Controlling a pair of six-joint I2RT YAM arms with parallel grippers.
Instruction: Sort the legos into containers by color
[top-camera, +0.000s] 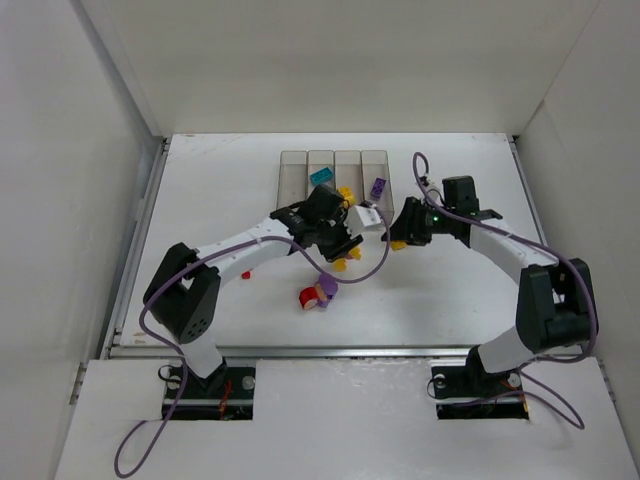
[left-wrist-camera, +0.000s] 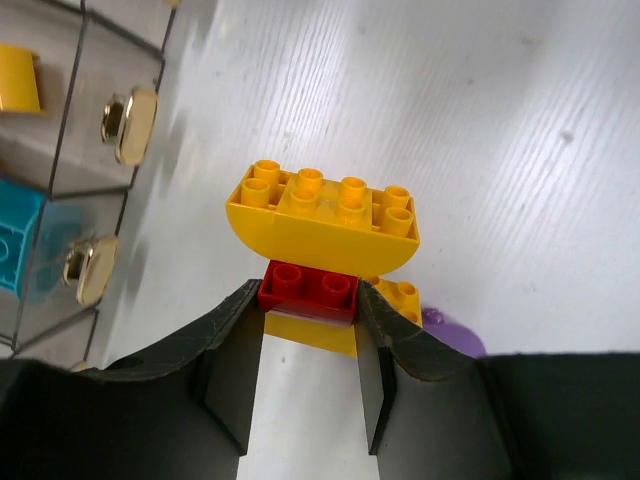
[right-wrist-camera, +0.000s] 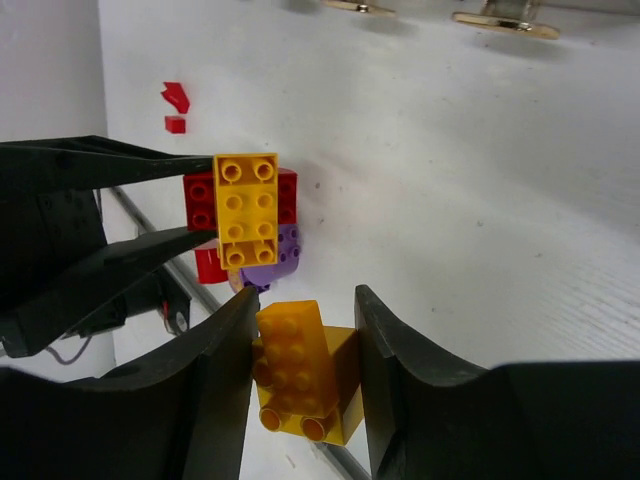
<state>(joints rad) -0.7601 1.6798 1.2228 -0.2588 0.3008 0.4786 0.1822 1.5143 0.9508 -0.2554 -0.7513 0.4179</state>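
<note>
With left fingers (left-wrist-camera: 308, 300) clamped on the red brick (right-wrist-camera: 198, 200) of the clump (left-wrist-camera: 320, 215) above the tabletop (left-wrist-camera: 500, 120), carry the yellow brick (right-wrist-camera: 295, 370) pinched in right fingers (right-wrist-camera: 308, 300) over the bins (top-camera: 292, 175), releasing low into the compartment holding yellow.

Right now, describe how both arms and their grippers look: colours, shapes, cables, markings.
The left arm and right arm share one build: smooth white link shells between black joint housings. A thin purple cable loops along each. A small green light glows near the right wrist. The left gripper and right gripper have matte black, wedge-shaped fingers with flat inner faces. No markings are legible.
</note>
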